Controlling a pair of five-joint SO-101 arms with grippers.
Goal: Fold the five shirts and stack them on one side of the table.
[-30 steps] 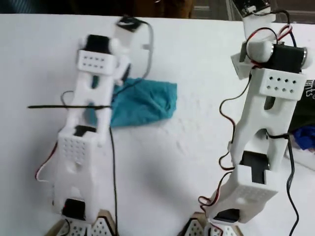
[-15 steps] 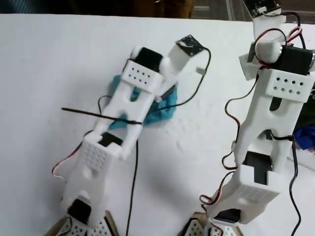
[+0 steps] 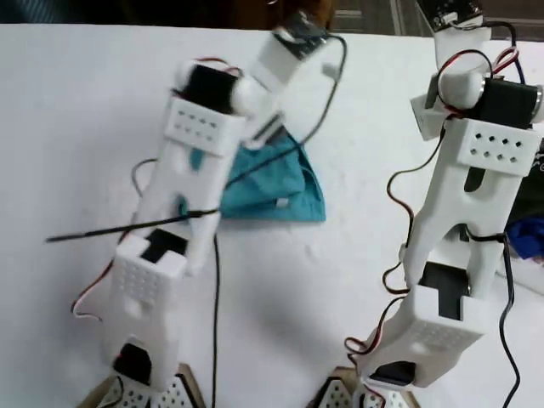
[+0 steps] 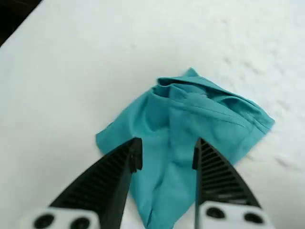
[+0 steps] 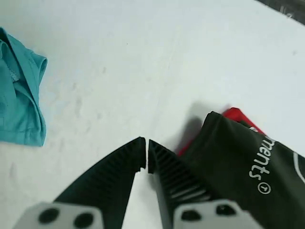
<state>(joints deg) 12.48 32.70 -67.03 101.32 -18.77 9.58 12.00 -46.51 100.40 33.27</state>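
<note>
Left gripper (image 4: pixel 167 153): fingers (image 4: pixel 119 174) spread apart, holding nothing. The teal shirt (image 4: pixel 200 119) lies bunched just beyond and under the tips; we cannot tell whether the tips touch the cloth.

Right gripper (image 5: pixel 146 155): fingers pressed together, empty. A black shirt (image 5: pixel 243 167) lies just beside one finger, and a red garment (image 5: pixel 237 114) peeks from under it.

Since half a second ago the left arm (image 3: pixel 183 170) has swung back from the table's middle. The teal shirt now shows as a wedge, with one corner drawn toward the right arm (image 3: pixel 463 195), which has stayed put.

The table (image 3: pixel 76 110) runs wide between the teal shirt and the right arm, and outward of the left arm. In the high view the left wrist sits short of the far table edge.
</note>
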